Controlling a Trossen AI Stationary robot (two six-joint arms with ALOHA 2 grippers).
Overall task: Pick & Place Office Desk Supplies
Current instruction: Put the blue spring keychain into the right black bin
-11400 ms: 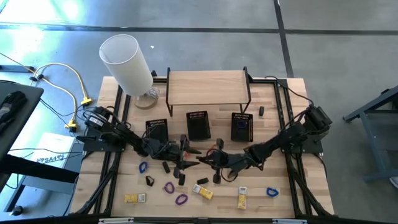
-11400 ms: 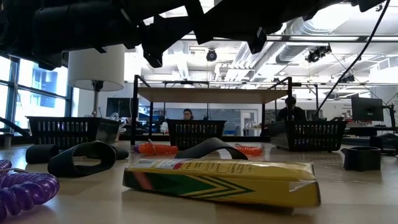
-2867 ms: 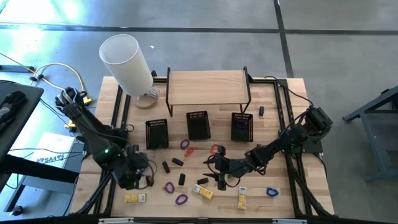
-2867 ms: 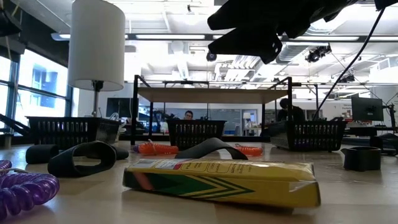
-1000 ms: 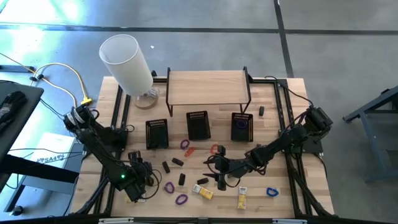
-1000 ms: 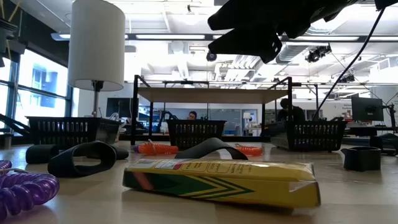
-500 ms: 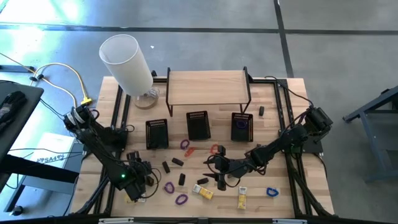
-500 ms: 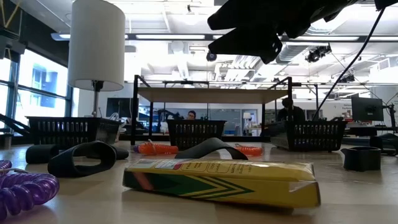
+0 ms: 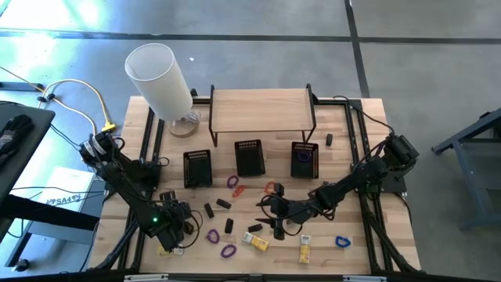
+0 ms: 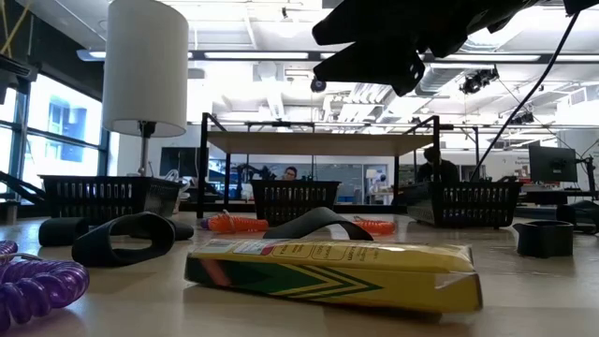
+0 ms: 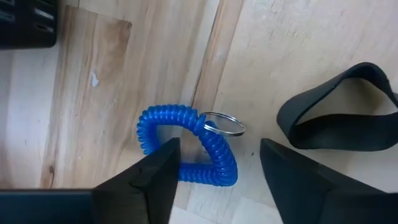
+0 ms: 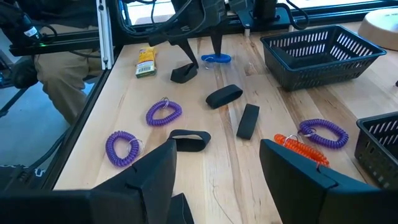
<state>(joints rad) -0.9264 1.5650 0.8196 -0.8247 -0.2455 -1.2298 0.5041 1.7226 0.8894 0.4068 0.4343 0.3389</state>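
Left hand [image 11: 214,165]: low over the worktop [image 11: 124,81], fingers apart but narrower than a second ago, straddling the blue coil band [image 11: 186,146].
Blue coil band: between the fingers, flat on the wood, not yet gripped.
Black loop [image 11: 339,118]: just beside.
Meaning: pick appears to be starting.
Right hand [image 12: 214,180]: fingers apart, empty, unmoved.

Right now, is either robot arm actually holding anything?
No. The left end effector hangs open over a blue coil loop without gripping it, and the right end effector is open and empty above the table.
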